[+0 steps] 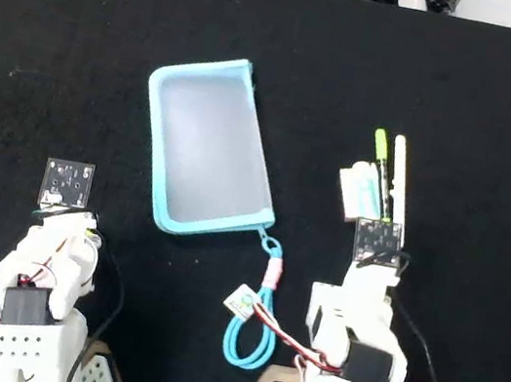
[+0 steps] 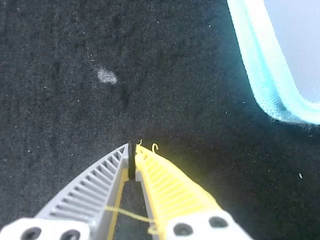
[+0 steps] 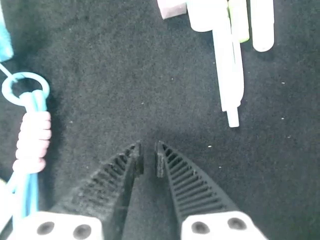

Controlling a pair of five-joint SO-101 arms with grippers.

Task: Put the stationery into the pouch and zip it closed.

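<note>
Pouch (image 1: 209, 148) flat on table (image 1: 55, 37), out ahead of the arms and between them. Long axis slanted, zip-pull corner toward the right arm, blue strap (image 1: 250, 334) trailing back from it. Frosted plastic with fabric trim, probably light and floppy. Likely to slide if pushed, so best pinned at the rim or drawn by the strap ring (image 3: 25, 87).

Stationery (image 1: 378, 178) bunched just ahead of the right arm, well apart from pouch: green marker (image 1: 379, 153), white pen (image 1: 398, 177), small block (image 1: 358, 191). Pens judged stiff, light, smooth and apt to roll; pinch across barrel at mid-length. Long axes side by side, pointing away from the arm.

Left end effector (image 2: 132, 157) closed tip to tip, empty. Right end effector (image 3: 148, 155) all but closed, thin slit between tips, empty.
</note>
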